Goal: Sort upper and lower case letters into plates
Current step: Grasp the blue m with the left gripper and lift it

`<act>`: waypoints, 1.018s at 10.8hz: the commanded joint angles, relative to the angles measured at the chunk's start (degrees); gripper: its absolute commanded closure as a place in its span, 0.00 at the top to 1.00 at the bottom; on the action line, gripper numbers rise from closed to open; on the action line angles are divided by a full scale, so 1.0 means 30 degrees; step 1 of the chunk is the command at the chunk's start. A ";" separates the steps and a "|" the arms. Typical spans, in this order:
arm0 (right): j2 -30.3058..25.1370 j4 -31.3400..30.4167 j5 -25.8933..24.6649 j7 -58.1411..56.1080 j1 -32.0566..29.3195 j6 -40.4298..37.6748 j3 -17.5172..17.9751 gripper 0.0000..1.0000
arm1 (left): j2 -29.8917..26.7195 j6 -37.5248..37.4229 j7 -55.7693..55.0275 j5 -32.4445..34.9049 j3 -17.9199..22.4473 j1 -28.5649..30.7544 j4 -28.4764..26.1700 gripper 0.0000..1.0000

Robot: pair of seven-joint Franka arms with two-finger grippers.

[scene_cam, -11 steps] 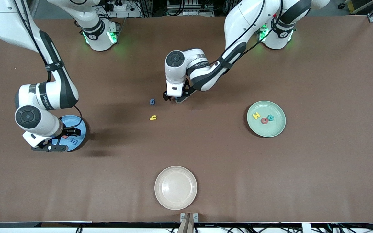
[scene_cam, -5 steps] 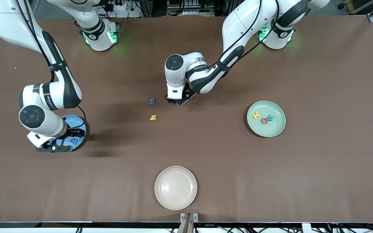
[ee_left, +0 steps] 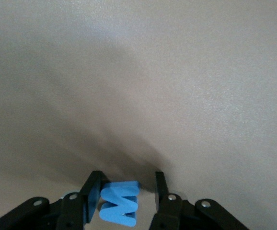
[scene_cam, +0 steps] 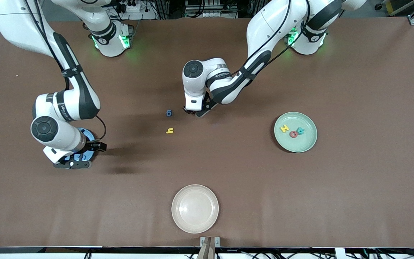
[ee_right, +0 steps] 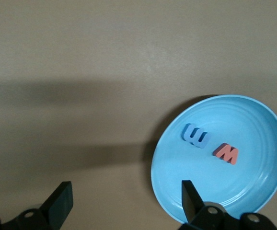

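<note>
Take the cream-white plate (scene_cam: pixel 195 208) at the table's camera-side edge as your landmark. Toward the right arm's end and farther from the camera, your right gripper (scene_cam: pixel 84 155), jaws spread wide and empty, hangs by the edge of the blue plate (ee_right: pixel 253 191), which holds a blue letter (ee_right: pixel 196 136) and a red letter (ee_right: pixel 225 153). Farther back from the landmark lie a yellow letter (scene_cam: pixel 170 131) and a dark blue letter (scene_cam: pixel 169 113). Beside that one, your left gripper (ee_left: pixel 125 203) is down at the table with its fingers around a blue M (ee_left: pixel 120 203). Toward the left arm's end sits the mint plate (scene_cam: pixel 307 142) with three letters.
</note>
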 commanded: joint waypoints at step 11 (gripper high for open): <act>-0.0045 0.0045 0.0877 0.2195 0.0862 0.0127 0.0462 1.00 | -0.0449 -0.0238 0.0081 0.0444 -0.0048 0.0651 0.0304 0.10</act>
